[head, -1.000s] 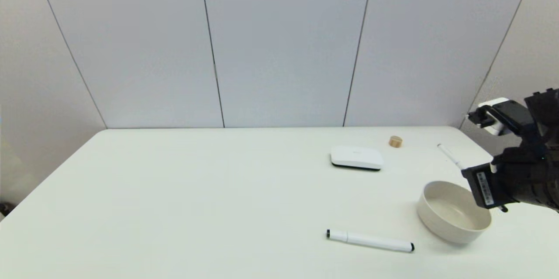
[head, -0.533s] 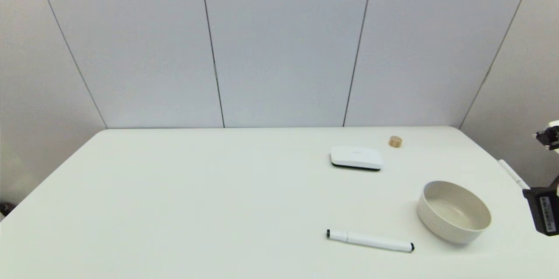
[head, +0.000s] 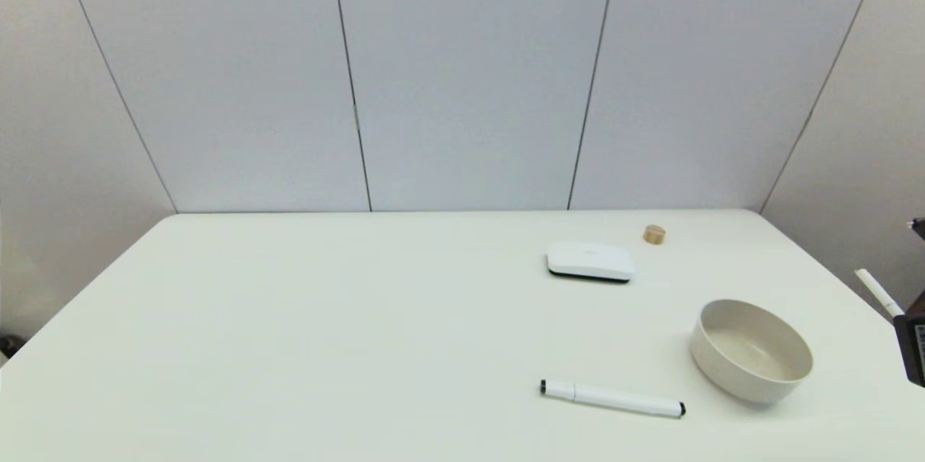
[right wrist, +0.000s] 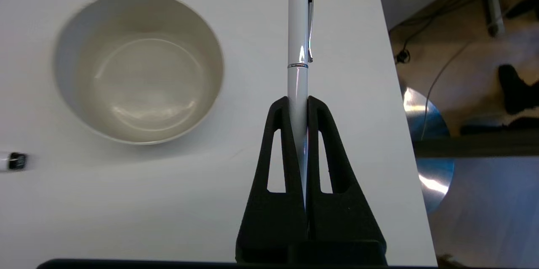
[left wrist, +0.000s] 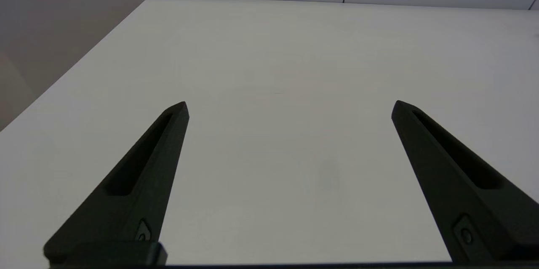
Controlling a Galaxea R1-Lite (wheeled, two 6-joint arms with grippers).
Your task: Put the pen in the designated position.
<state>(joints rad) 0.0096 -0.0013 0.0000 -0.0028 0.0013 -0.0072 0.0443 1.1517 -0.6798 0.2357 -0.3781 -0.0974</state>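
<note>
Pinching the pen (right wrist: 298, 29) between closed fingers (right wrist: 281, 134), the right gripper (right wrist: 298, 111) holds it above the right edge of the white table (head: 361, 346), beside the beige bowl (right wrist: 139, 67). A thicker marker (head: 613, 399), a flat white box (head: 590, 261) and a small wooden cylinder (head: 654, 234) lie farther off. Parked over bare tabletop, the left gripper (left wrist: 289, 107) has its fingers spread wide, holding nothing

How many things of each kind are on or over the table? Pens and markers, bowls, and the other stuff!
Pens: 1, the pen held in the right gripper
Markers: 1, the marker
Bowls: 1, the bowl
White flat boxes: 1, the box
Small wooden cylinders: 1, the cylinder
Total: 5
</note>
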